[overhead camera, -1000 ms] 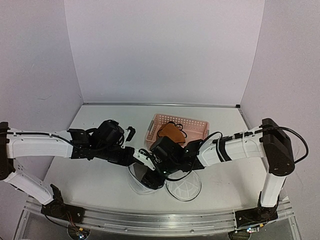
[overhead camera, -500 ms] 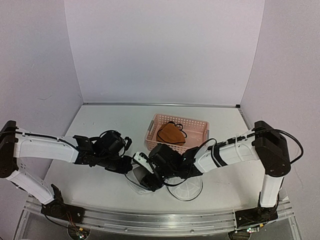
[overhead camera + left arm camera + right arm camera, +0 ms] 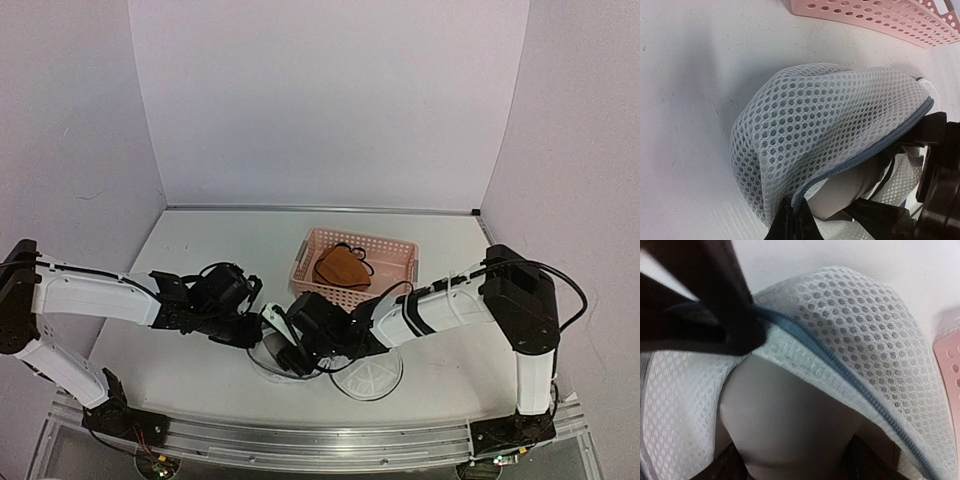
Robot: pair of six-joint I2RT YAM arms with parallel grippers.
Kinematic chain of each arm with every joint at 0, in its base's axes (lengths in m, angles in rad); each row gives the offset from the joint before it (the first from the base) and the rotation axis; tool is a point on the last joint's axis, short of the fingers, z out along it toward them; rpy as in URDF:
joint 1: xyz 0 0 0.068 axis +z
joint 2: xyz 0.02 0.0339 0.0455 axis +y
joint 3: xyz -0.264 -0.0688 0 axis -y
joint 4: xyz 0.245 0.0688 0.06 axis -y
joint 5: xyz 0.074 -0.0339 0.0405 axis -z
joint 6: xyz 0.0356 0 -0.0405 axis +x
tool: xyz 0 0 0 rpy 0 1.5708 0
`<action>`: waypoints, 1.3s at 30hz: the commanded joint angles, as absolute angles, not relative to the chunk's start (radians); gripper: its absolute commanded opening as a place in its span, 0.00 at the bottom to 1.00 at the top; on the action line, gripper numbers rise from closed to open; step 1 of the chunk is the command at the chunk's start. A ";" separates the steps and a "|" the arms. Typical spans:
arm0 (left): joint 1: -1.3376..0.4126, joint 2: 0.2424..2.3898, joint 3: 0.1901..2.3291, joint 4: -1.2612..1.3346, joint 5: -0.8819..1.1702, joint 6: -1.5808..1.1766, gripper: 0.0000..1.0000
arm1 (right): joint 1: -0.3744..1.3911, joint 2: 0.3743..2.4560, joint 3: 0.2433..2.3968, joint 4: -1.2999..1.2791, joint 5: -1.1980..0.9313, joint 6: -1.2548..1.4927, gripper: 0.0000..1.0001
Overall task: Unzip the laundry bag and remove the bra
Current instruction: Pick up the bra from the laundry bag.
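The white mesh laundry bag (image 3: pixel 268 357) lies at the table's front middle, its zip open; it fills the left wrist view (image 3: pixel 830 125) and shows in the right wrist view (image 3: pixel 880 335). My left gripper (image 3: pixel 257 334) (image 3: pixel 792 225) is shut on the bag's grey zip rim and holds the opening up. A grey-taupe bra cup (image 3: pixel 790 425) (image 3: pixel 855 187) shows inside the opening. My right gripper (image 3: pixel 287 352) (image 3: pixel 800 462) reaches into the bag, open, with a finger on each side of the cup. The bag's round ribbed lid (image 3: pixel 368 378) lies flat to the right.
A pink perforated basket (image 3: pixel 395 250) (image 3: pixel 880 17) stands just behind the bag, with an orange-brown padded garment with dark straps (image 3: pixel 341 267) in it. Both arms meet over the bag. White walls close the back and sides.
Both grippers have moved down and to the left toward the table's front. The right gripper has gone further into the bag's opening. The left gripper still holds the rim.
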State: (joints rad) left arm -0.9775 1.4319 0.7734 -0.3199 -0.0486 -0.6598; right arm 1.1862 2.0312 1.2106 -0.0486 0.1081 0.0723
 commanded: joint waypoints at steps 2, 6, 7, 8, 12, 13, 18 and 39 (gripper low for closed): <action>-0.990 1.420 0.782 -0.299 -0.031 -0.659 0.00 | 1.186 2.071 1.234 -0.083 0.131 0.090 0.41; -0.990 1.397 0.789 -0.301 -0.037 -0.660 0.00 | 1.186 2.050 1.216 -0.081 0.139 0.092 0.08; -0.990 1.390 0.791 -0.301 -0.041 -0.660 0.00 | 1.186 2.043 1.211 -0.081 0.143 0.094 0.00; -0.990 1.383 0.794 -0.303 -0.047 -0.660 0.00 | 1.186 2.032 1.201 -0.080 0.146 0.095 0.00; -0.989 1.354 0.811 -0.324 -0.094 -0.669 0.00 | 1.186 1.973 1.164 -0.064 0.143 0.098 0.00; -0.989 1.348 0.819 -0.338 -0.118 -0.676 0.00 | 1.186 1.953 1.151 -0.055 0.138 0.100 0.00; -0.988 1.328 0.863 -0.411 -0.219 -0.704 0.00 | 1.186 1.831 1.062 0.025 0.107 0.104 0.00; -0.971 1.463 0.966 -0.462 -0.160 -0.676 0.00 | 1.186 1.467 0.734 0.440 0.035 0.132 0.00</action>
